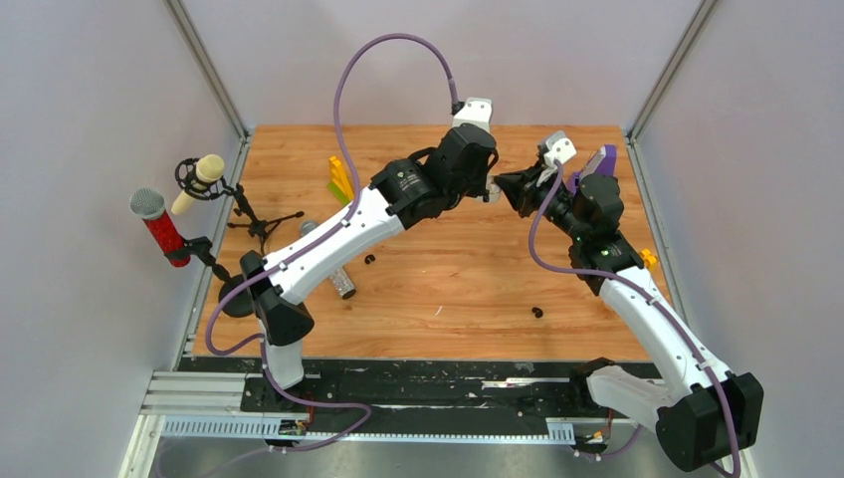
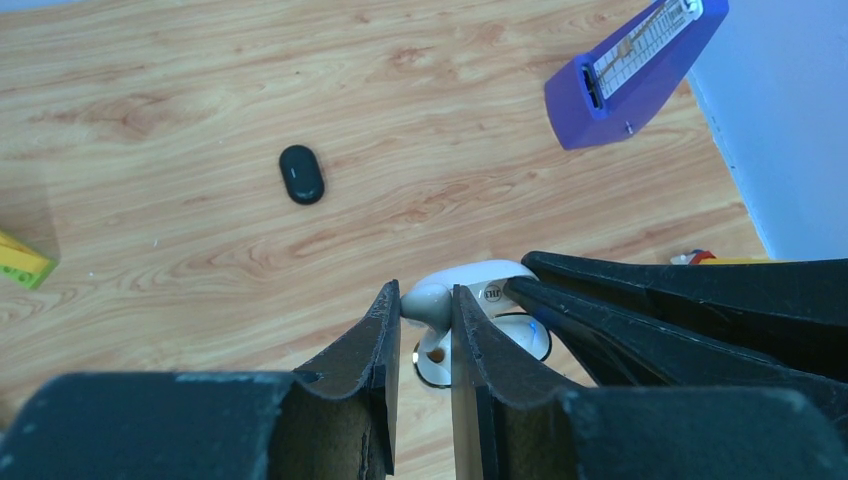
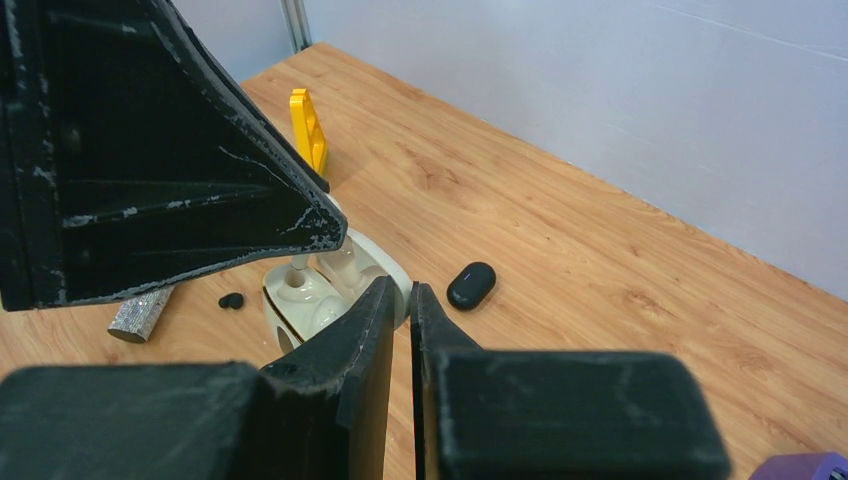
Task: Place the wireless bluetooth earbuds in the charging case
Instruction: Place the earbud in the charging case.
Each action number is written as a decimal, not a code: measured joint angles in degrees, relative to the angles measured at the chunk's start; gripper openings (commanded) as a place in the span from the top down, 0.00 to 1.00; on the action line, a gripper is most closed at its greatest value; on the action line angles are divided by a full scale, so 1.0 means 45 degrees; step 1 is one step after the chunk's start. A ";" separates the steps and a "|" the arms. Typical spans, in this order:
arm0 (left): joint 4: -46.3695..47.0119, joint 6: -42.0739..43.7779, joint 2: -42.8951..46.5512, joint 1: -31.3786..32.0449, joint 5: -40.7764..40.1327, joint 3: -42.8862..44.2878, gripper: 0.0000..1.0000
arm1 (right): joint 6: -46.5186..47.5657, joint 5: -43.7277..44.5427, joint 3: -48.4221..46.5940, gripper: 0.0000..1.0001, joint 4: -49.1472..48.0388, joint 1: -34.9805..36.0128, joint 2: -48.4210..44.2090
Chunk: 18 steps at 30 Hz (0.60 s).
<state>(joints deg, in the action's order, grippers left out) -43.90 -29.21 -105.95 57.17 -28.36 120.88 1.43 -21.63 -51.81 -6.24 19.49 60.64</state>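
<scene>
Left gripper (image 2: 424, 312): pinched on a white earbud (image 2: 424, 297), held at the mouth of the open white charging case (image 3: 300, 302); seated or not, cannot tell.
Right gripper (image 3: 411, 300): clamped on that case's edge, apparently the lid.
Black case (image 2: 301, 174): shut, lying on the wooden table (image 2: 150, 100), near.
Black earbud (image 3: 231, 300): loose, near the silver cylinder.
Second black earbud (image 1: 537, 312): well apart, toward the bases.

Glossy white plastic earbud (image 2: 424, 300) and charging case (image 2: 478, 274) over a matt wood-grain table (image 2: 150, 100).
</scene>
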 measured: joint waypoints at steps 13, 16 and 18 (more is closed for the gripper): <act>0.0005 0.0005 0.0000 0.0019 -0.0049 -0.0194 0.90 | -0.0364 -0.0097 -0.0063 1.00 0.0199 0.0000 0.0000; -0.0005 0.0005 0.0000 0.0019 -0.0063 -0.0180 0.90 | -0.0549 -0.0121 -0.0073 1.00 0.0257 0.0000 0.0000; -0.0015 0.0005 0.0000 0.0019 -0.0073 -0.0146 0.90 | -0.0729 -0.0131 -0.0073 1.00 0.0277 0.0000 0.0000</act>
<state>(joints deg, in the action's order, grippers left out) -43.97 -29.19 -105.95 57.25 -28.69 120.22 -1.85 -22.22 -52.14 -4.99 19.49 60.64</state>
